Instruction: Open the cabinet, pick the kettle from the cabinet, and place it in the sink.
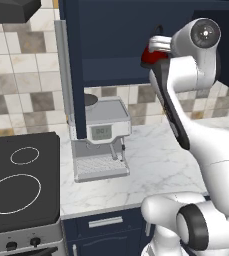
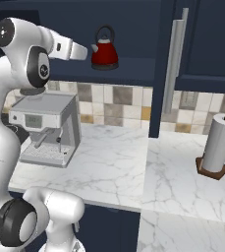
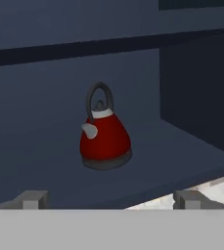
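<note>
The navy cabinet point(image 2: 133, 29) stands open, and its door point(image 2: 202, 39) with the silver bar handle point(image 2: 175, 54) is swung out to the right. On the shelf point(image 3: 182, 151) inside sits the small red kettle point(image 2: 104, 53), upright, with a dark arched handle. My gripper point(image 2: 84, 51) is at shelf height just left of the kettle, apart from it. In the hand view the kettle point(image 3: 104, 134) sits ahead of my gripper point(image 3: 111, 200), whose fingertips point(image 3: 33, 199) are spread wide with nothing between them. In the left base view my arm partly hides the kettle point(image 1: 147, 57). The sink is out of view.
A coffee machine point(image 1: 102, 135) stands on the white marble counter point(image 2: 109, 167) below the cabinet. A black cooktop point(image 1: 21, 185) lies to the left, under a range hood point(image 1: 11, 10). A paper towel holder point(image 2: 216, 145) stands at the right. The cabinet's other open door point(image 1: 68, 75) juts out on the left.
</note>
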Tool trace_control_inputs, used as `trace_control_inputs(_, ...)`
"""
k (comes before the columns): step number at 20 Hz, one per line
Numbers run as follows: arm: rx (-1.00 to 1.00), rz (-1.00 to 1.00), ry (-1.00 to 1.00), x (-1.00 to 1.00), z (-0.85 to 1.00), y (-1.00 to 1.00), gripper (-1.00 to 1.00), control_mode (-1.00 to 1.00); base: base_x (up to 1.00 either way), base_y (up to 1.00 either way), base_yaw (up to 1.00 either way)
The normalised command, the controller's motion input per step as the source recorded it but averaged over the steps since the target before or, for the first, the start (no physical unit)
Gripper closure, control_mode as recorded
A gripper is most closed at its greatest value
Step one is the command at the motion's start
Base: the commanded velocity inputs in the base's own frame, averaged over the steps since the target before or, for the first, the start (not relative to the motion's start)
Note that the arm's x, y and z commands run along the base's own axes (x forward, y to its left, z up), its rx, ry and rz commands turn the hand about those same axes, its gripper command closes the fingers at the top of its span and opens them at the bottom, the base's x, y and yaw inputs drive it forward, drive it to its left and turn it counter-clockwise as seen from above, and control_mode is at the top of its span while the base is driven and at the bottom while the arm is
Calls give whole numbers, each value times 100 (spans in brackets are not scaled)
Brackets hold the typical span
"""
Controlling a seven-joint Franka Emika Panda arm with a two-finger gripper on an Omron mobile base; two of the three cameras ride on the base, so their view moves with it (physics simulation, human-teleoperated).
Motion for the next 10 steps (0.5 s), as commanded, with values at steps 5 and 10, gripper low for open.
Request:
trace_control_inputs(5,-12,0,-2,20,0,0,-100,-100,0,0,0)
trace_control_inputs(10,-11,0,-6,16,0,0,-100,-100,0,0,0)
